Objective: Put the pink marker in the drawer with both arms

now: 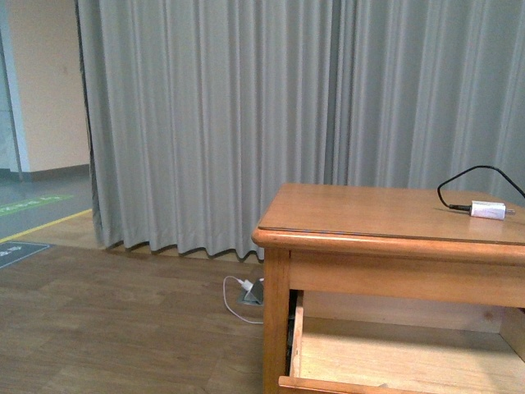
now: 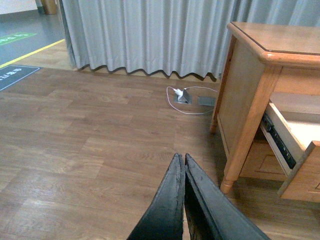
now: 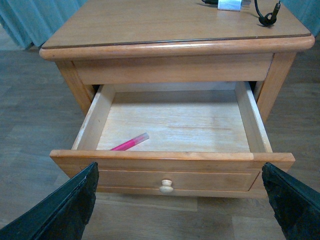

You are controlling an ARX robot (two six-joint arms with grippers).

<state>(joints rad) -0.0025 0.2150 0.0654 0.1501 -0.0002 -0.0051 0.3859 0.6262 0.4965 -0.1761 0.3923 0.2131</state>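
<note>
The top drawer (image 3: 175, 161) stands pulled open; its round wooden knob (image 3: 166, 186) faces me. The pink marker (image 3: 130, 142) lies flat on the drawer floor near the front, on one side. My right gripper (image 3: 180, 200) is wide open and empty, hovering in front of the drawer front, one finger to each side. My left gripper (image 2: 183, 159) is shut and empty, out over the wooden floor beside the cabinet, with the open drawer (image 2: 295, 145) off to its side. In the front view the open drawer (image 1: 394, 353) shows under the cabinet top; neither arm shows there.
A white charger block (image 1: 488, 209) with black cable lies on the cabinet top (image 1: 385, 213); it also shows in the right wrist view (image 3: 230, 4). A grey curtain (image 1: 287, 115) hangs behind. A white plug and floor socket (image 2: 182, 95) lie near the cabinet leg.
</note>
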